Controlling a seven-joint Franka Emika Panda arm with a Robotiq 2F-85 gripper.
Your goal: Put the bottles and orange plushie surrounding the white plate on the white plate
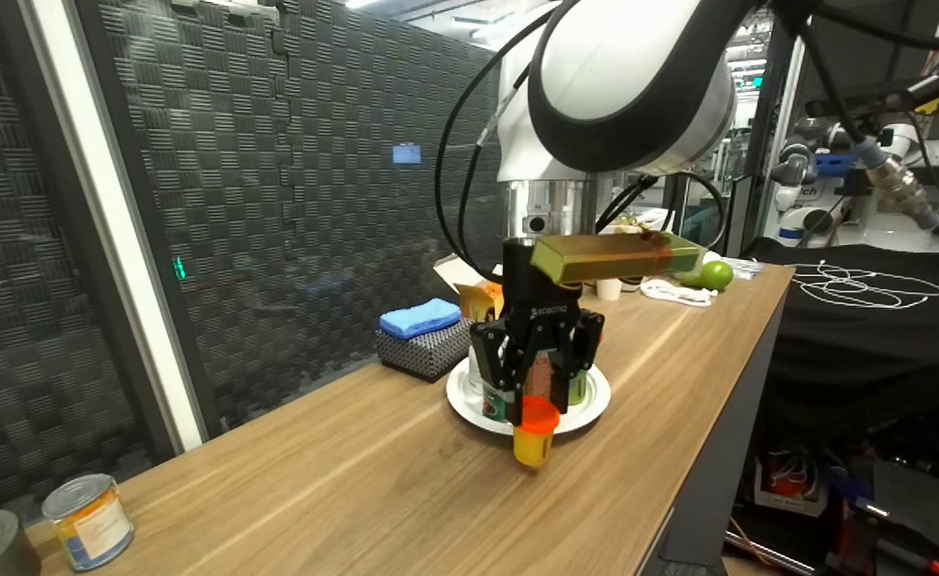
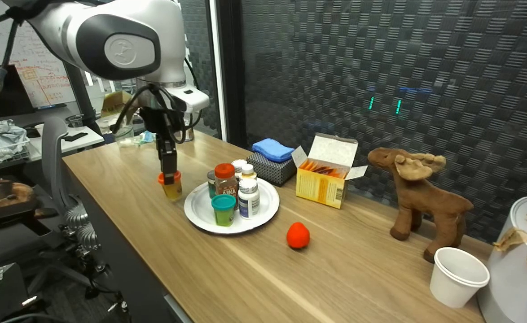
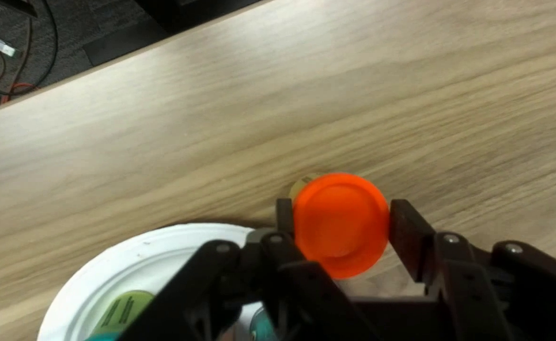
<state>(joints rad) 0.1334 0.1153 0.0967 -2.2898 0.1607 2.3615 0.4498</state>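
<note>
While the claw (image 3: pixel 338 226) grasps a yellow tub (image 2: pixel 173 190) by its orange lid (image 3: pixel 342 213), a finger against either side, that tub is off the white plate (image 2: pixel 194 211), just beside the rim; whether its base touches the table (image 2: pixel 245 269) I cannot tell. On the plate stand a green tub (image 2: pixel 224 216) with a teal lid, a white bottle (image 2: pixel 248 199) with a dark label, a red-capped bottle (image 2: pixel 226 185), two more white-capped bottles (image 2: pixel 248 170) and a dark green container (image 2: pixel 211 186), partly hidden. The orange plushie (image 2: pixel 298 236) rests on the table, apart from the plate. Near the plate, a blue cloth (image 2: pixel 272 149) lies on a patterned box (image 2: pixel 269 168) beside a yellow carton (image 2: pixel 319 188) of sachets. Farther along stand a moose plushie (image 2: pixel 429 197) and white paper cups (image 2: pixel 454 282). In an exterior view, a tin can (image 1: pixel 93 528) is near a roll of tape (image 1: pixel 20 552).
</note>
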